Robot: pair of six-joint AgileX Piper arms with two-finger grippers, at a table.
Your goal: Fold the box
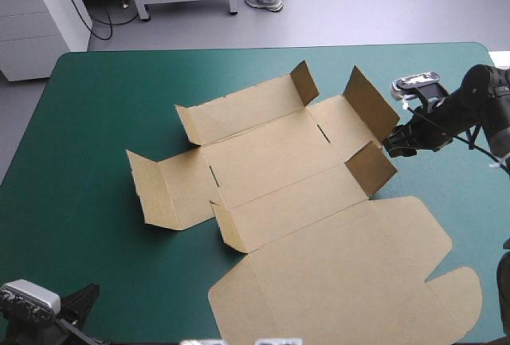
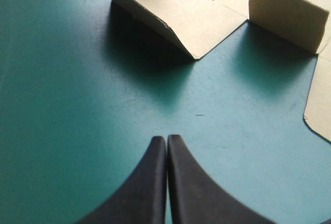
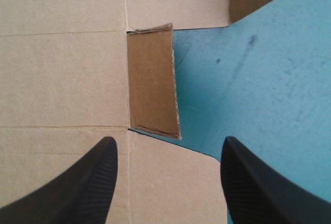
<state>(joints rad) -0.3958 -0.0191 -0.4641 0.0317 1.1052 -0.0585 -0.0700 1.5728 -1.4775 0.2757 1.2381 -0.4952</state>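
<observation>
I saw the brown box (image 1: 271, 162) lying opened out on the middle of the desk (image 1: 96, 122), its base panel flat on the teal-green cover (image 2: 77, 105). Several side flaps stood partly raised along its far and right edges, and the left end panel (image 2: 170, 19) was tilted up off the cover. The big lid panel (image 1: 351, 281) lay flat toward the near right corner.

My right tool (image 1: 394, 144) sat at the box's right end, just beside the two upright flaps there. Its black fingers stood wide apart and gripped nothing. One finger was over the board and the other over bare cover, with a small raised flap (image 3: 152, 81) just ahead between them.

My left tool (image 2: 166, 146) was at the near left corner, well apart from the box. Its fingers were pressed together into a point, empty, above bare cover.
</observation>
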